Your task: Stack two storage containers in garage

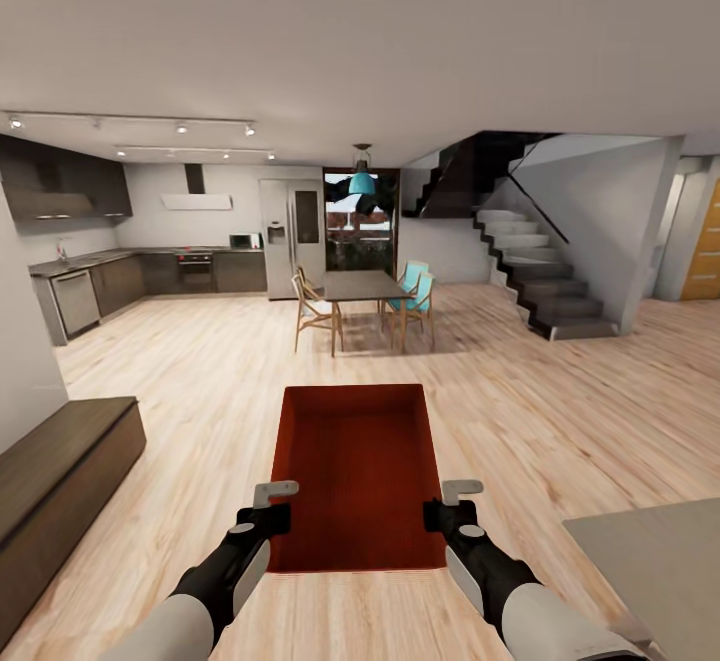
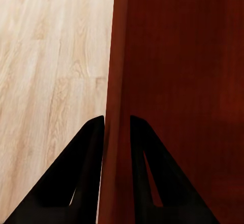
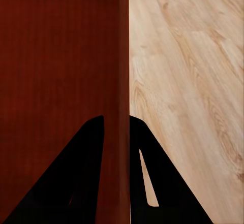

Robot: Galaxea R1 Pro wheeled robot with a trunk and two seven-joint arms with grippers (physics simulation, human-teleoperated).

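Here the robot stands on a light plank floor (image 1: 560, 421) in an open room, carrying one orange-red bin (image 1: 358, 476) out in front of it, above the planks, held level between both arms.

At far left a dark low bench (image 1: 60, 471) runs along the wall, with a kitchen (image 1: 150, 276) of dark cabinets behind it. The left pincer (image 1: 272, 507) grips the bin's left wall near its near end; in the left wrist view its two black fingers (image 2: 84, 168) sit on either side of that wall (image 2: 116, 107), one outside and one inside, pressed onto it. The bin's ribbed bottom (image 2: 188, 82) lies beyond the inner finger.

Past the bin, mid-room, stands a dining table (image 1: 362, 288) with wooden and teal chairs, a teal lamp (image 1: 362, 181) hanging over it. The right pincer (image 1: 450, 507) pinches the bin's right wall (image 3: 123, 82) in the same way, a finger (image 3: 76, 168) on each side.

Further right a dark staircase (image 1: 535, 276) climbs, an orange door (image 1: 705, 246) shows at the edge, and a pale tabletop corner (image 1: 660, 561) sits near the right arm.
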